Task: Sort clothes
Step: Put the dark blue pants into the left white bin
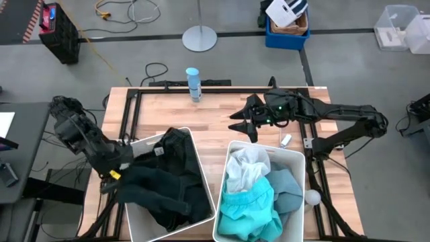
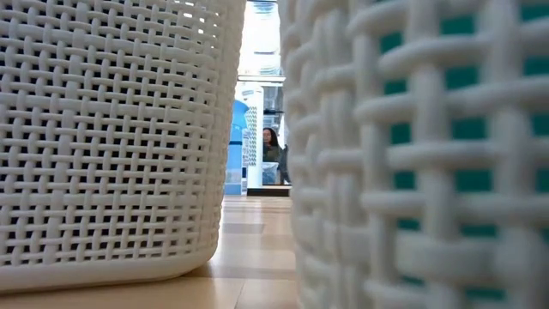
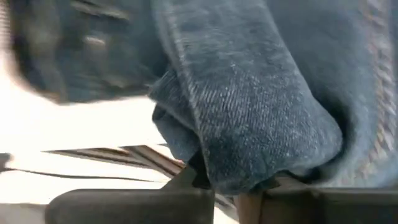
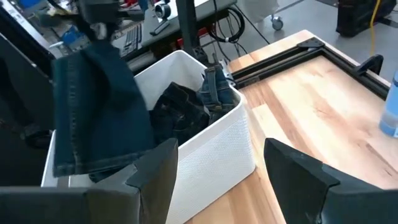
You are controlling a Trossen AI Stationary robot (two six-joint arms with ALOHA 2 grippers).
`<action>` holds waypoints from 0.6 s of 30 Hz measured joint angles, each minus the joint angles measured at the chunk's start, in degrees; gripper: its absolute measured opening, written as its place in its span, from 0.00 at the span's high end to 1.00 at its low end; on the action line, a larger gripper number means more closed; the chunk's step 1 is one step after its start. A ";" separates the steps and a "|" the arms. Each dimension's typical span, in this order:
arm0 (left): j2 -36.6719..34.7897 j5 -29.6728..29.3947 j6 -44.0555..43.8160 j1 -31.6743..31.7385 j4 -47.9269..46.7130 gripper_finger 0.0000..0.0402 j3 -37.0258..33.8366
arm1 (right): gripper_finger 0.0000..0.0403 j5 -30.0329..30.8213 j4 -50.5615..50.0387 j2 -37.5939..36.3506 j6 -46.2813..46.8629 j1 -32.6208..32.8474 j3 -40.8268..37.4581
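Note:
A dark blue denim garment (image 4: 93, 106) hangs from my left gripper (image 4: 99, 15), which is shut on it over the left end of the left white bin (image 1: 195, 151). In the high view this gripper (image 1: 115, 173) stands at the bin's left rim. The bin holds other dark clothes (image 1: 171, 191). The right white bin (image 1: 295, 158) holds a white (image 1: 245, 168), a turquoise (image 1: 248, 208) and a pale grey-blue garment (image 1: 289, 188). My right gripper (image 1: 242, 126) hovers open over the bare table behind the bins, with nothing between its fingers (image 4: 292, 168). My left gripper pinches a bunched fold of the denim (image 3: 249, 143) between its two fingers (image 3: 186, 177), several layers thick. The fingers slant down onto it from above. The garment hangs below them, slack, and its lower end (image 4: 74, 165) reaches across over the bin's middle.
A slim blue bottle (image 1: 193, 82) stands at the table's far edge. A small white item (image 1: 285, 141) and a white ball (image 1: 313, 197) lie by the right bin. The low view shows both bins' woven walls (image 2: 103, 129) and a person (image 2: 271, 142) far behind.

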 joint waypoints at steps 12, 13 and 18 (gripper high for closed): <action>4.36 -21.28 7.05 0.27 0.62 0.55 -4.19 | 0.36 -0.02 0.04 0.00 -0.02 -0.31 0.00; 4.80 -21.37 7.99 0.31 0.36 0.52 -4.37 | 0.36 -0.02 0.04 0.00 -0.02 -0.31 0.00; 6.15 -19.83 8.77 1.00 1.55 0.45 -3.61 | 0.36 -0.04 0.04 0.00 0.02 -0.31 0.00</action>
